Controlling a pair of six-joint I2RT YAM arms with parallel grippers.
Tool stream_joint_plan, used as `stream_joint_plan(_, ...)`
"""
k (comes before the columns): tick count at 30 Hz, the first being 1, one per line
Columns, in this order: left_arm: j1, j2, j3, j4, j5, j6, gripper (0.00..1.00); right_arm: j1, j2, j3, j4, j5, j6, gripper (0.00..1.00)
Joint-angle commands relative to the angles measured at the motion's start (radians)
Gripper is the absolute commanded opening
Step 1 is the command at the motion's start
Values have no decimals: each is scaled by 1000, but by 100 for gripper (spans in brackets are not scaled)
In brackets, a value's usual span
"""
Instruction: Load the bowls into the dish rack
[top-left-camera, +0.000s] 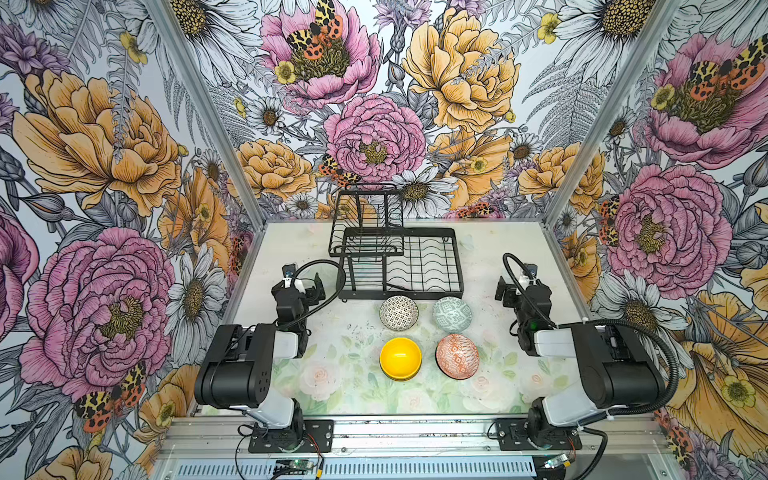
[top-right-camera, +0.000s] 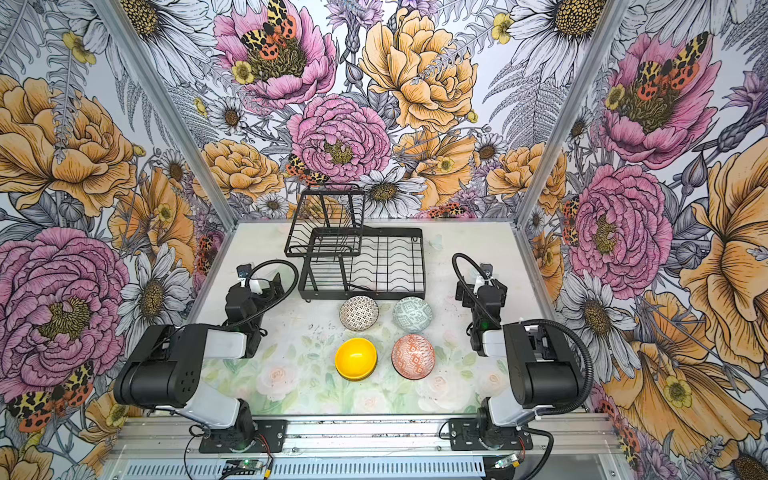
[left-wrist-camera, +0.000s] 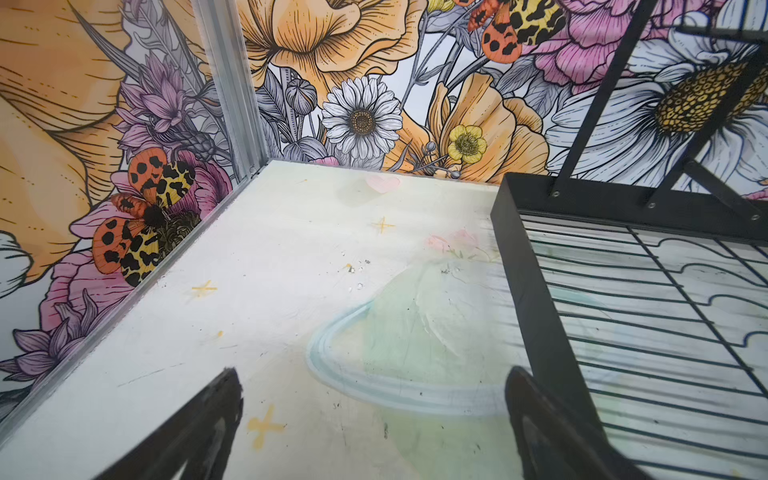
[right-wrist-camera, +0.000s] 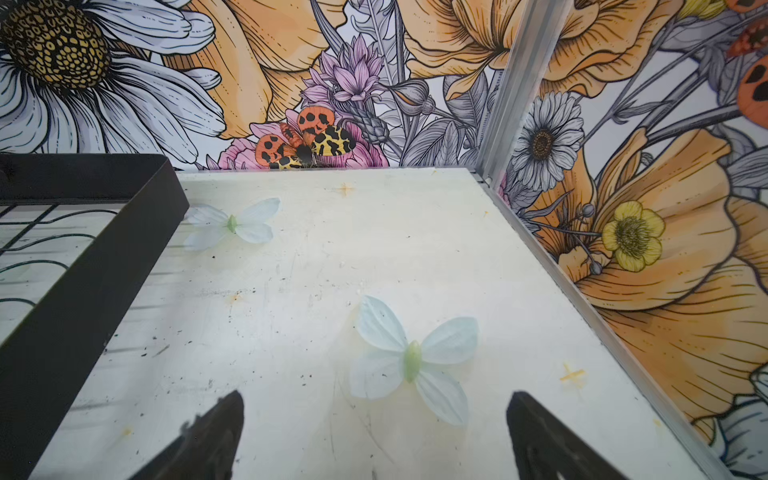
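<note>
We see three tall walls (top-left-camera: 374, 104) papered with large pink, orange and white drawn flowers and spotted moths, joined by silvery aluminium corner posts (top-left-camera: 208, 116). Below lies a scuffed white tabletop (top-left-camera: 332, 340) printed with faint roses and pale blue butterflies (right-wrist-camera: 411, 357), evenly lit.

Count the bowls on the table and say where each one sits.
4. The black-white bowl and pale green bowl sit just in front of the dish rack; yellow bowl and orange-white bowl sit nearer the arm bases. Any nested beneath would be hidden.
</note>
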Motion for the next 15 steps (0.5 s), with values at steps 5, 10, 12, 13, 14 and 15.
stream_joint_plan(5,-7,0,8,15,-18,19,99,-5,0,12,21,1,20,99)
stream_joint_plan(10,-6,0,9,15,-18,18,99,-4,3,18,10,-3,19,99)
stream_joint_plan(12,-6,0,9,15,-17,19,99,-5,1,16,13,-3,20,99)
stream_joint_plan(13,-6,-1,9,15,-17,19,99,-5,1,16,12,-2,20,100)
stream_joint_plan(14,-5,-1,9,14,-18,20,99,-4,1,16,12,-2,19,99)
stream_joint_plan(15,-4,0,10,14,-16,18,99,-5,3,16,13,-2,20,99)
